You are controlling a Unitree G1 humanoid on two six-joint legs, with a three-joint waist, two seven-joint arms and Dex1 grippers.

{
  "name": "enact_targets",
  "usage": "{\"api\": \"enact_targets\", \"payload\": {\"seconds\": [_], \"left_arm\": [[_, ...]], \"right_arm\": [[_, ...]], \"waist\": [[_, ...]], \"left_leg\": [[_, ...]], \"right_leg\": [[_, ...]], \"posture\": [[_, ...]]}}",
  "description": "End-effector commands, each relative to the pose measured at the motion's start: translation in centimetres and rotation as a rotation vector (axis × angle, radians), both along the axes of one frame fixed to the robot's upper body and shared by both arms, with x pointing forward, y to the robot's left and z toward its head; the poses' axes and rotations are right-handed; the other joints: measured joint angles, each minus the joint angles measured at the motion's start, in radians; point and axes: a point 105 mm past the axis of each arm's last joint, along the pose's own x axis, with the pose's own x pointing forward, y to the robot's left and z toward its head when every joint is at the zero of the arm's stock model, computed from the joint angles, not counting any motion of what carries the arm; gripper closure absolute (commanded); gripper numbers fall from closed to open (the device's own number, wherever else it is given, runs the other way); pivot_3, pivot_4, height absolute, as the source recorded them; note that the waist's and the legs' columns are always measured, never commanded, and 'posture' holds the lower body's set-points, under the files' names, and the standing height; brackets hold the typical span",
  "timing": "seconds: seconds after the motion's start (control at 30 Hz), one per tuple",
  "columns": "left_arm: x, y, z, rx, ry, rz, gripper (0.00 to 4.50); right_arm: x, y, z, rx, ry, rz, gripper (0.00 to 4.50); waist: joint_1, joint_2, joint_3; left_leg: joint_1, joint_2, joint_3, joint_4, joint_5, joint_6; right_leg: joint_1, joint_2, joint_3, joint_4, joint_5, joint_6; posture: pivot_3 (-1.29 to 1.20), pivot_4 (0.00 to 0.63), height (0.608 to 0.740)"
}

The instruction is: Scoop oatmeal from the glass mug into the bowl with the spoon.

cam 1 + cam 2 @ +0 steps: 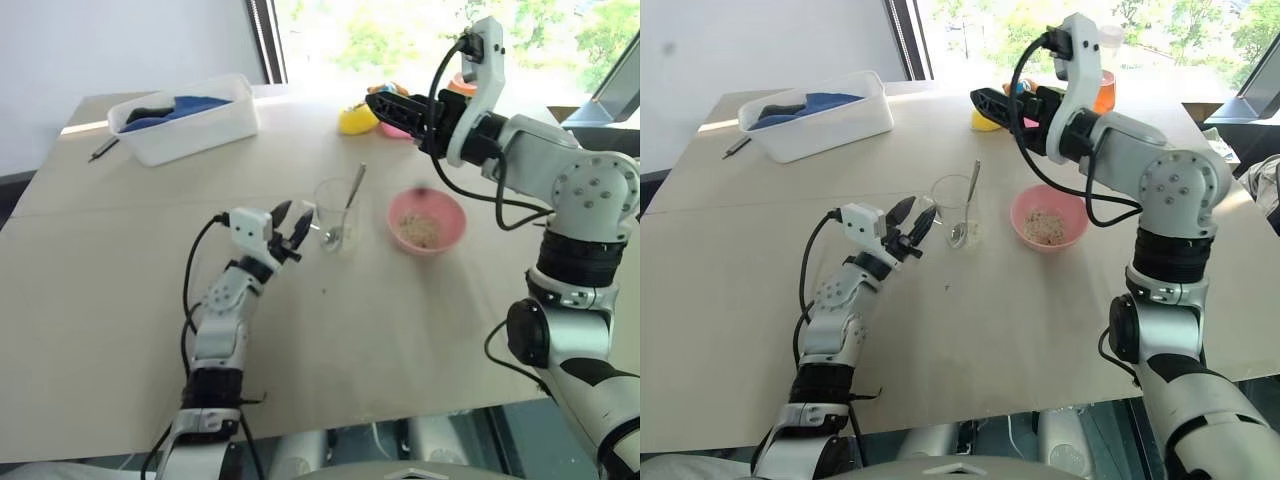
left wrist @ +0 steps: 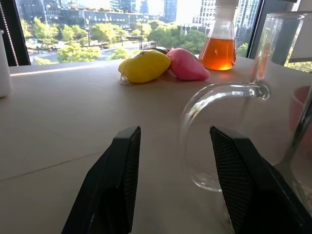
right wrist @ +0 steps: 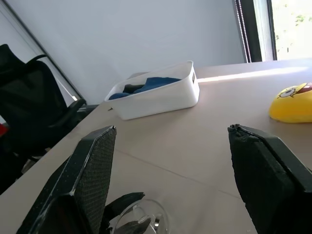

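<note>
The clear glass mug [image 1: 335,208] stands mid-table with the silver spoon [image 1: 352,196] leaning inside it, handle up. Right of it sits the pink bowl [image 1: 449,216], holding a small clump of pale oatmeal [image 1: 420,232]. My left gripper [image 1: 295,226] is open just left of the mug, close to its handle [image 2: 214,97], with nothing between the fingers [image 2: 122,170]. Above the table and behind the mug and bowl, my right gripper [image 1: 385,103] hangs open and empty, pointing left. In the right wrist view the mug's rim [image 3: 141,219] lies below its fingers [image 3: 90,170].
A white tub [image 1: 185,118] with blue cloth sits at the back left, a dark pen [image 1: 103,148] beside it. At the back are a yellow toy [image 2: 144,66], a pink toy [image 2: 187,64] and a flask of orange liquid [image 2: 219,48].
</note>
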Motion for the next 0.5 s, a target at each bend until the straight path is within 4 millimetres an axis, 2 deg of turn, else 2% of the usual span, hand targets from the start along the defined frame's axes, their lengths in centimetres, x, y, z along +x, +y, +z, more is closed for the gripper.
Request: {"api": "enact_targets", "payload": {"seconds": [0.03, 0.1, 0.2, 0.27, 0.33, 0.37, 0.4, 0.47, 0.5], "left_arm": [[-1.6, 0.5, 1.7, 0.012, -0.040, -0.016, 2.16], [-2.5, 0.7, 1.9, 0.033, -0.040, -0.027, 2.16], [-4.4, 0.7, 2.0, 0.101, -0.034, -0.044, 2.16], [-5.8, 0.8, 1.9, 0.115, -0.017, -0.051, 2.16], [-7.3, 1.3, 1.7, 0.094, 0.014, -0.034, 2.16], [-8.0, 1.8, 1.3, 0.086, 0.038, -0.012, 1.63], [-8.5, 2.2, 0.9, 0.081, 0.060, 0.008, 1.31], [-10.3, 3.2, -1.0, 0.103, 0.135, 0.045, 0.43], [-11.2, 3.2, -1.9, 0.113, 0.170, 0.041, 0.03]], "right_arm": [[0.2, -3.1, -0.4, -0.006, -0.086, -0.097, 0.83], [0.2, -4.7, -1.8, -0.017, -0.080, -0.120, 0.83], [-0.2, -8.2, -4.3, -0.046, -0.056, -0.188, 0.83], [-1.2, -10.2, -5.7, -0.088, -0.060, -0.199, 0.83], [-3.3, -11.0, -7.0, -0.138, -0.083, -0.138, 0.83], [-4.4, -11.4, -8.1, -0.169, -0.076, -0.118, 0.83], [-5.2, -11.6, -9.3, -0.210, -0.064, -0.101, 0.83], [-7.9, -11.4, -13.1, -0.337, -0.052, 0.010, 0.28], [-8.8, -11.3, -14.4, -0.343, -0.046, 0.049, 0.01]], "waist": [[0.004, 0.000, 0.000], [0.004, 0.000, 0.000], [0.003, 0.000, 0.000], [0.006, 0.000, 0.000], [0.007, 0.000, 0.000], [0.009, 0.000, 0.000], [0.010, 0.000, 0.000], [0.013, 0.000, 0.000], [0.012, 0.000, 0.000]], "left_leg": [[0.000, 0.000, 0.000, 0.000, 0.000, 0.000], [0.000, 0.000, 0.000, 0.000, 0.000, 0.000], [0.000, 0.000, 0.000, 0.000, 0.000, 0.000], [-0.001, 0.001, 0.000, -0.001, 0.000, 0.000], [-0.001, 0.001, 0.000, -0.002, 0.000, 0.001], [-0.001, 0.001, 0.000, -0.002, 0.000, 0.001], [-0.001, 0.001, 0.000, -0.002, -0.001, 0.001], [0.000, 0.003, 0.000, -0.002, -0.001, 0.001], [0.001, 0.003, 0.000, -0.002, -0.001, 0.002]], "right_leg": [[0.000, 0.000, 0.000, 0.000, 0.000, 0.000], [0.000, -0.001, 0.000, 0.000, 0.000, 0.000], [0.000, -0.001, 0.000, 0.000, 0.000, 0.000], [0.000, -0.001, 0.000, -0.001, 0.000, 0.000], [0.000, -0.001, 0.000, -0.001, 0.000, 0.000], [0.000, -0.002, 0.000, -0.002, 0.000, 0.000], [0.000, -0.002, 0.000, -0.002, 0.000, 0.000], [0.001, -0.001, 0.001, -0.002, 0.000, 0.000], [0.002, 0.000, 0.000, -0.003, 0.000, 0.000]], "posture": [[0.00, 0.150, 0.740], [0.00, 0.150, 0.740], [0.00, 0.150, 0.740], [0.00, 0.150, 0.740], [0.00, 0.150, 0.740], [0.00, 0.150, 0.740], [0.00, 0.150, 0.740], [0.00, 0.150, 0.740], [0.00, 0.150, 0.740]]}}
